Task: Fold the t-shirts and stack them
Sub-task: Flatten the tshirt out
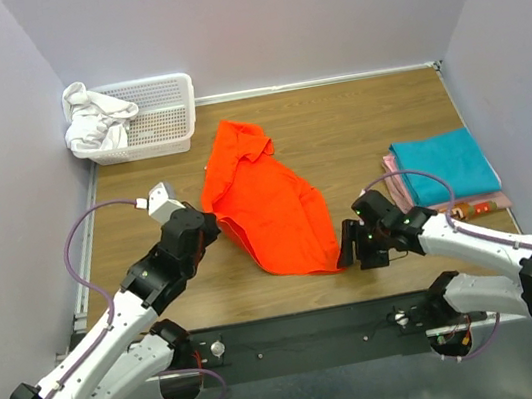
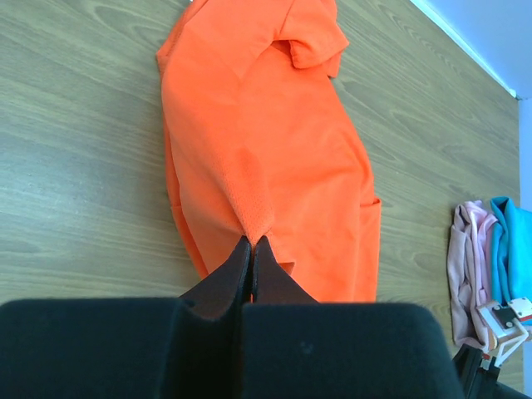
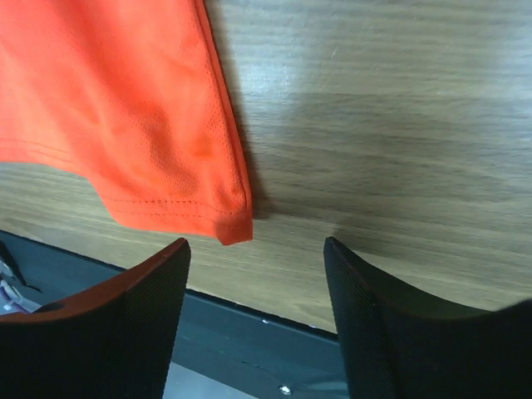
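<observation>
Left claw (image 2: 251,243) pinched tight on edge of orange shirt (image 2: 266,141), right claw (image 3: 256,252) gaped wide, empty, by its corner

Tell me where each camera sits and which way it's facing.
Top external: high at the near side, looking down at the table; shows left arm, right arm, left hand, right hand.
Left wrist: on the left wrist, looking along its hand, shut on the orange t-shirt.
Right wrist: on the right wrist, facing down at the shirt's hem corner; its open hand shows.
Shared: top and left wrist both see the folded stack.
</observation>
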Available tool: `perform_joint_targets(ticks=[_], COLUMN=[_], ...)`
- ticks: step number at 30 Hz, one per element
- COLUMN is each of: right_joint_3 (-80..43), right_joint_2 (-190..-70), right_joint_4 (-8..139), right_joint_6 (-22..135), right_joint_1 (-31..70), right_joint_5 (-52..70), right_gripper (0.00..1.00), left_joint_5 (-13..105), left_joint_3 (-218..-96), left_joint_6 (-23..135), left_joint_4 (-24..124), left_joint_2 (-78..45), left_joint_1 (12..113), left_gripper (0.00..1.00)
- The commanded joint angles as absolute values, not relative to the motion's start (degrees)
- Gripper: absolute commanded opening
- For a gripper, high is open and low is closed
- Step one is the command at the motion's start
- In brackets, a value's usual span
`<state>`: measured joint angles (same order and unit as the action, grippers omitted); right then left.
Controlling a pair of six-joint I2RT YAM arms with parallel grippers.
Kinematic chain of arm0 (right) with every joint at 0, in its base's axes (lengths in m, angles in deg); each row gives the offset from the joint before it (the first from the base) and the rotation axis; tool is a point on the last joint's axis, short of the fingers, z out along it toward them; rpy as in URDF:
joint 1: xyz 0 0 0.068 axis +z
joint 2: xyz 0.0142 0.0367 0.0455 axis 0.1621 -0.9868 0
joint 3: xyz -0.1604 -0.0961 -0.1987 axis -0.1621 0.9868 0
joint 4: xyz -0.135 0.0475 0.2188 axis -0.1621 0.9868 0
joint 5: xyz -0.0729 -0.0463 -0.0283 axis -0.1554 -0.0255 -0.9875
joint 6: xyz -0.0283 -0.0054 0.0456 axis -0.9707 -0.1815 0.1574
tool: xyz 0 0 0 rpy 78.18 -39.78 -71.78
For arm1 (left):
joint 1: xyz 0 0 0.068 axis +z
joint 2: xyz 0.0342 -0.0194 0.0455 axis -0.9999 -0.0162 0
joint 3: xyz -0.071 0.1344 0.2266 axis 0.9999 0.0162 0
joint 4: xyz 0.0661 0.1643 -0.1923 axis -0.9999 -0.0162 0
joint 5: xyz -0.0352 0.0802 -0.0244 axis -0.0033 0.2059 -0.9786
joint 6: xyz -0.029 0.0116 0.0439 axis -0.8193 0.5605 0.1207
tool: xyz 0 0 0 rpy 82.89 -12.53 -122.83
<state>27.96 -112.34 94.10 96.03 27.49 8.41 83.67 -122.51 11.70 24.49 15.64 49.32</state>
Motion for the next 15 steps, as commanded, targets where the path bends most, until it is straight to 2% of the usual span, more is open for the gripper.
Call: perform_joint_targets(ticks=[1, 6, 7, 11, 15], right_joint_3=[27.72, 27.81, 27.81, 27.64, 27.64], right_joint_2=[-113.68, -116.83, -117.28, -118.95, -120.44], right_joint_4=[92.29, 90.54, 90.45, 88.87, 87.37], right_joint_6=[97.05, 97.49, 97.67, 98.11, 98.37], right_joint_1=[29.08, 29.87, 30.04, 30.22, 30.4], right_joint_5=[9.95, 9.86, 9.43, 9.68, 9.51], right_gripper=[0.7, 0.59, 0.55, 0.52, 0.45], left_joint_5=[85.83, 85.74, 85.66, 85.39, 85.22], left_joint_3=[-121.44, -120.83, -120.65, -120.04, -119.42], left_joint_6=[10.84, 10.84, 10.67, 10.66, 10.58], left_joint_4=[24.33, 24.24, 24.16, 24.33, 24.24], left_joint_2=[17.02, 17.28, 17.37, 18.16, 18.86], left_joint_1=[49.69, 49.69, 49.78, 49.78, 49.7], left_gripper=[0.0, 0.0, 0.0, 0.0, 0.0])
